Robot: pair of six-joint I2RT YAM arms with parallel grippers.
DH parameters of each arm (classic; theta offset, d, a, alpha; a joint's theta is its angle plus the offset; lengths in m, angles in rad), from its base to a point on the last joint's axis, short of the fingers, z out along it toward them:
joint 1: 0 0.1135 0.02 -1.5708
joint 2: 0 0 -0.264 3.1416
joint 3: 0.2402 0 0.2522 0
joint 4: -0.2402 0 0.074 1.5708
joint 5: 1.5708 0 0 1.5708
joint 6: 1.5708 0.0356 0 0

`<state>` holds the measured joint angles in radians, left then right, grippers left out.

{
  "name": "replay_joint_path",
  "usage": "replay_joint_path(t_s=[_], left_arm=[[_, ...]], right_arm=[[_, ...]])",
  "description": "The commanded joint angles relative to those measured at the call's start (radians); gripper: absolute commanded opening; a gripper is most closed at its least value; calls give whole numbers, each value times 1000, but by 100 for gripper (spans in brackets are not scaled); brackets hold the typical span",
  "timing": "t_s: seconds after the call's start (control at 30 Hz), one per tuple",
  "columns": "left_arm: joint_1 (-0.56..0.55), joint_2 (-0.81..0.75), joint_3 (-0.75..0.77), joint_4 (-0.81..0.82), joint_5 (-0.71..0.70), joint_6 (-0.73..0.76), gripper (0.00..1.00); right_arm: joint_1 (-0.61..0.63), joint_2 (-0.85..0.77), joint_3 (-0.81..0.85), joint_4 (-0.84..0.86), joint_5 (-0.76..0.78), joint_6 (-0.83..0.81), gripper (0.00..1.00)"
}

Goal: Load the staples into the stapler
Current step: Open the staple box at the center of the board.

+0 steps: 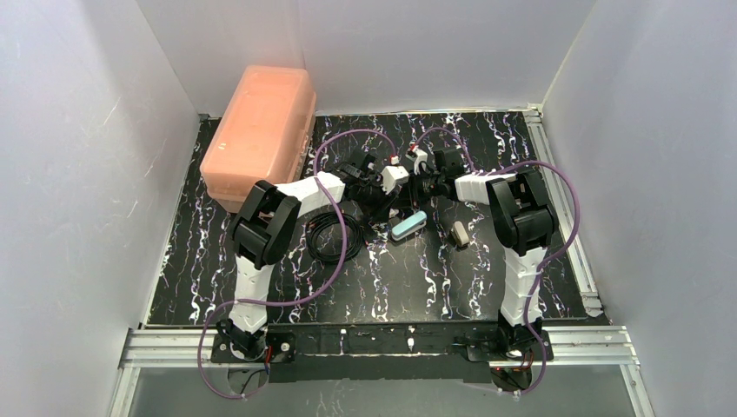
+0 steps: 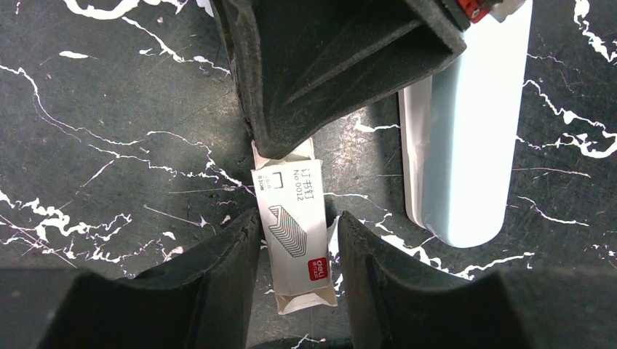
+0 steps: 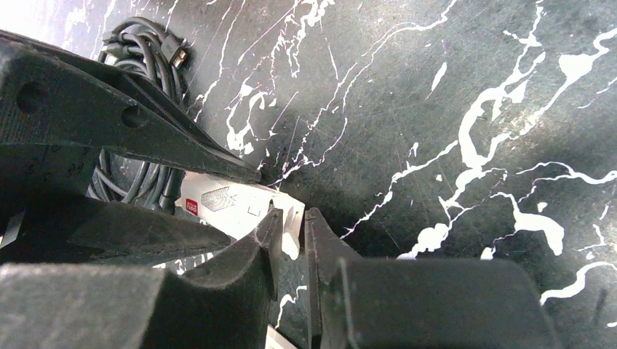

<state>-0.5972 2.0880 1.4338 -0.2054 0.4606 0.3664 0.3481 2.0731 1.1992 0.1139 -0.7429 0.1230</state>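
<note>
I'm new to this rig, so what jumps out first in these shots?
At centre, a small white staple box sits between both grippers: the left gripper stands open around its sides while the right gripper noses at its far flap. A light-blue stapler lies just beside it, and a big salmon-pink box stands at the back left.

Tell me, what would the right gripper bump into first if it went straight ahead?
Probably the staple box. Its white flap sits right at the tips of the right gripper, though depth is hard to judge here.

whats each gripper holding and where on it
Nothing yet: left gripper straddles the staple box across its long sides; right gripper has its tips at its end flap.
</note>
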Motion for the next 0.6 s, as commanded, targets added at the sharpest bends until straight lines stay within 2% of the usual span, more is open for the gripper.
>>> replay_joint_path(t_s=[0.0,0.17,0.57], left_arm=[[7,21,-53,-96,-55,2,42],[7,30,-47,-90,-69,-9,41],[7,38,-64,-69,-75,-30,35]], right_arm=[[4,26,-28,-44,44,-42,27],[6,21,-42,-30,46,-37,31],[37,4,-66,-43,75,-73,32]])
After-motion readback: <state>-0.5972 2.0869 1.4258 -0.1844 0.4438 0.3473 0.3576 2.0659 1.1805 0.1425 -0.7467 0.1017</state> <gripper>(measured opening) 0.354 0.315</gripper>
